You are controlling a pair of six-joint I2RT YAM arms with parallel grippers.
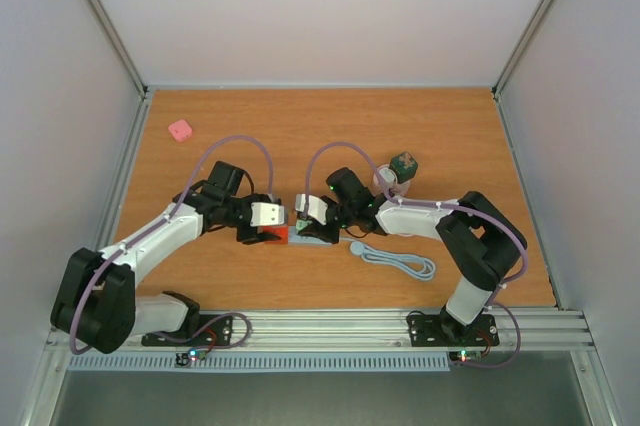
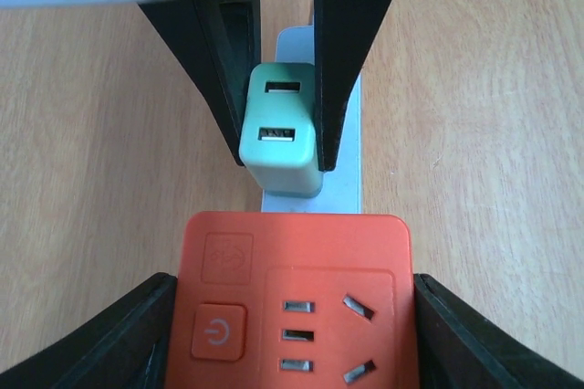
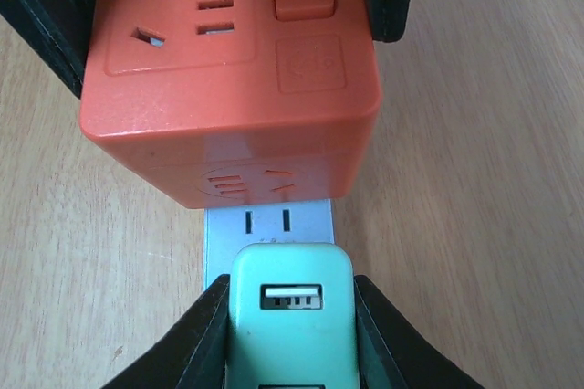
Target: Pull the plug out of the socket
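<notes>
A: Plug?
B: One mint plug (image 2: pixel 281 138) sat in the grey strip (image 3: pixel 269 223), mid-counter (image 1: pixel 300 126). The right pincer (image 3: pixel 290 316) pinched its sides, probably ready to pull.
A: Left?
B: The left pincer (image 2: pixel 292 316) clamped the one orange cube (image 2: pixel 292 252) just beside it, likely bracing the strip. Two pincers, one loose cable (image 1: pixel 395 259).

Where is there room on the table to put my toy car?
Bare wood along the far edge of the table, between the pink block and green cube. Crowded in the middle, around the orange socket, green plug and gray cable.
</notes>
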